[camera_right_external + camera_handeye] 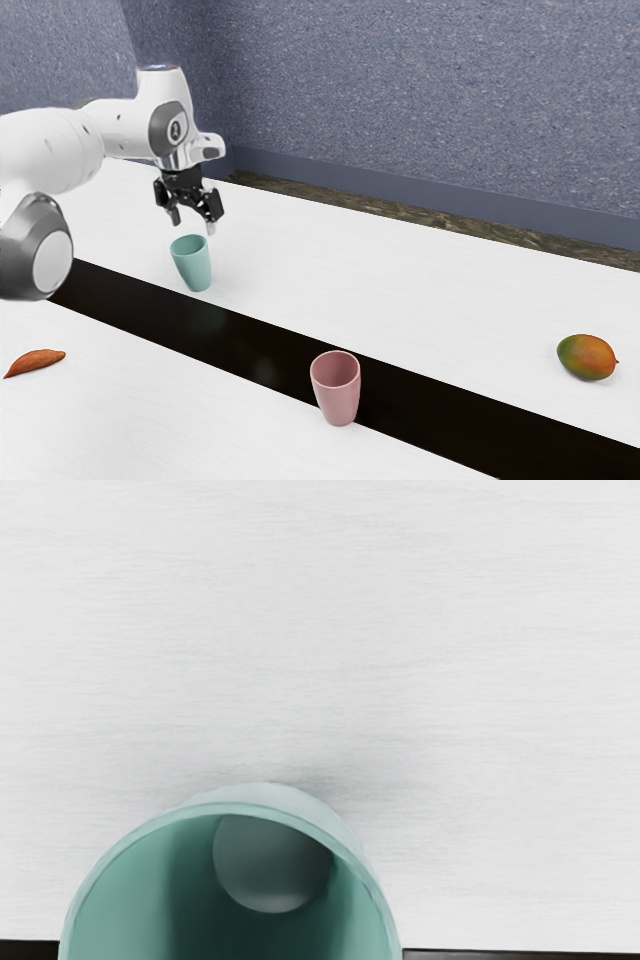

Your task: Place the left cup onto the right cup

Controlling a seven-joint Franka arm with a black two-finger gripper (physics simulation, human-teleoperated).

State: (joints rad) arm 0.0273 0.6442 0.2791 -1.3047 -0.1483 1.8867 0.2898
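Note:
A teal cup (191, 262) stands upright on the white table, at the edge of a black stripe, toward the exterior view's left. My gripper (192, 222) hovers open just above its rim, with nothing between the fingers. A pink cup (335, 387) stands upright on the black stripe, nearer the camera and to the right of the teal one. In the wrist view the teal cup (235, 890) sits directly under my hand, its hollow inside showing.
A mango (586, 357) lies on the table at the exterior view's far right. A sweet potato (34, 362) lies near the left edge. A black stripe (250, 345) runs diagonally across the white table. A grey-blue wall rises behind the table.

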